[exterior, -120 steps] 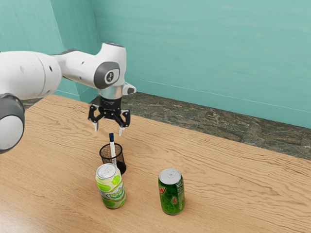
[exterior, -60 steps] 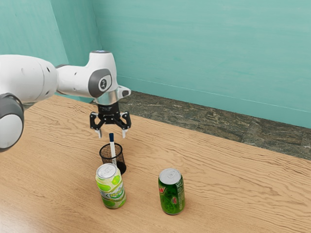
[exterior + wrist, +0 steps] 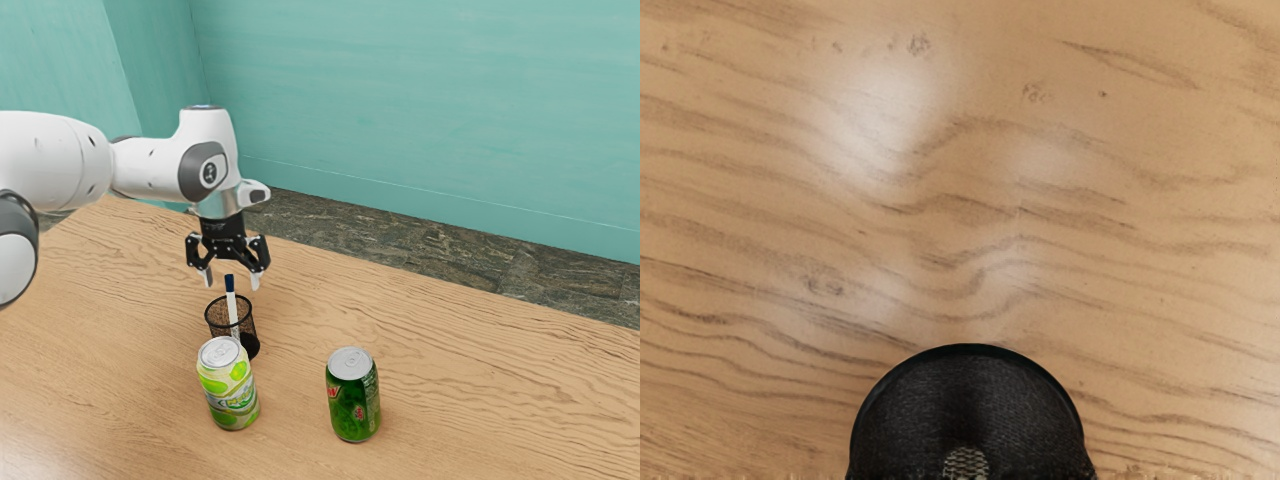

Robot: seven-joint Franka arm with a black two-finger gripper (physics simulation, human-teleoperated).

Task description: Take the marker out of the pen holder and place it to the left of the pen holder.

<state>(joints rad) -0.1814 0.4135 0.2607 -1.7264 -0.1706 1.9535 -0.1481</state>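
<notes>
1. The gripper (image 3: 231, 282) is hanging lower in the exterior view than a second ago, and it is now lining up closer to the marker's capped end.
2. Its two fingers are standing apart, released, and are gripping nothing; in the exterior view they are appearing on either side of the marker's top.
3. The blue-capped marker (image 3: 233, 303) is still standing in the black mesh pen holder (image 3: 251, 332), leaning slightly, its cap rising above the rim.
4. The pen holder is staying put on the wooden table (image 3: 480, 350), between the table's far edge and the lime-patterned can (image 3: 230, 388).
5. That can is standing upright just beside the pen holder, away from the far edge, partly hiding it.
6. The green soda can (image 3: 354, 402) is remaining upright too, apart from them, toward the exterior view's right.
7. In the wrist view, the pen holder's dark rounded rim is showing against the wood grain.
</notes>
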